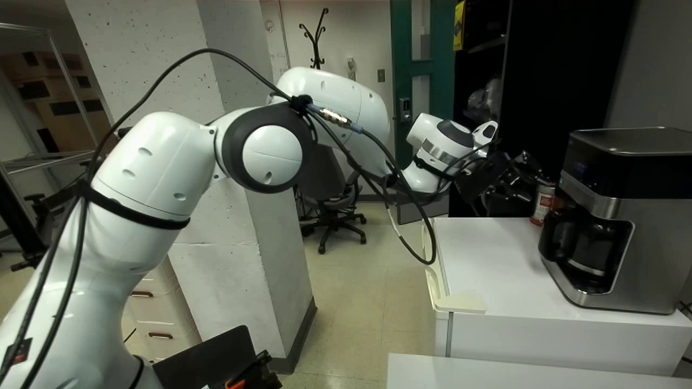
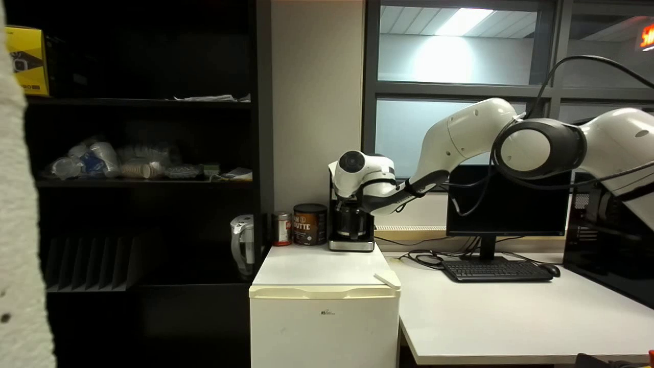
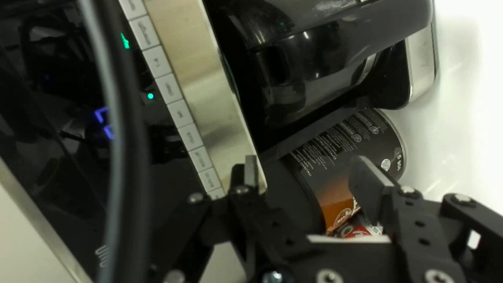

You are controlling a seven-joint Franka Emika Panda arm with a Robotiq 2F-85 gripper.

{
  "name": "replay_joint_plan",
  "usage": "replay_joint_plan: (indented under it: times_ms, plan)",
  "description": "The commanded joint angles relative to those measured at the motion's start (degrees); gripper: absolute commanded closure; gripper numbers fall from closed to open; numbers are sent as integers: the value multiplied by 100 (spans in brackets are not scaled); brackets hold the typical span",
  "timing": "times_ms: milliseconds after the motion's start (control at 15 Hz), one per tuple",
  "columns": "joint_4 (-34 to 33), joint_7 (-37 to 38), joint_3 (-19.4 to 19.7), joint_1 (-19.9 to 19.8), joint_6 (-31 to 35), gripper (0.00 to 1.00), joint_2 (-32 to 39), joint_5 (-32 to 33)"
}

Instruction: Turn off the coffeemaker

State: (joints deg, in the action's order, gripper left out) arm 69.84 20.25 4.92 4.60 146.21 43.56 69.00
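Just beside the claw (image 3: pixel 307 169), jaws parted, coffeemaker (image 1: pixel 657 243), atop a white fridge (image 2: pixel 306 271)

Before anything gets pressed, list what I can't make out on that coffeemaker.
Wrist view: blue display digits, partly behind the cable; reading unclear.
Wrist view: button row, cut by the top edge, lower end behind the gripper; some labels too blurred to read.
In an exterior view: the coffeemaker, part of its body cut off by the right edge.
In an exterior view: its upper front, mostly hidden behind the arm.
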Motion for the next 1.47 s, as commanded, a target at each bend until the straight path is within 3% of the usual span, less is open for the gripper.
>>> replay_joint_plan:
  times_ms: [0, 200, 333, 1400]
  plan:
    - [-662, 86, 190, 130, 108, 69, 429, 89]
    - [-960, 124, 291, 197, 99, 92, 600, 124]
    - [-1146, 126, 345, 218, 103, 100, 701, 123]
    - [-1900, 58, 609, 116, 18, 100, 1257, -31]
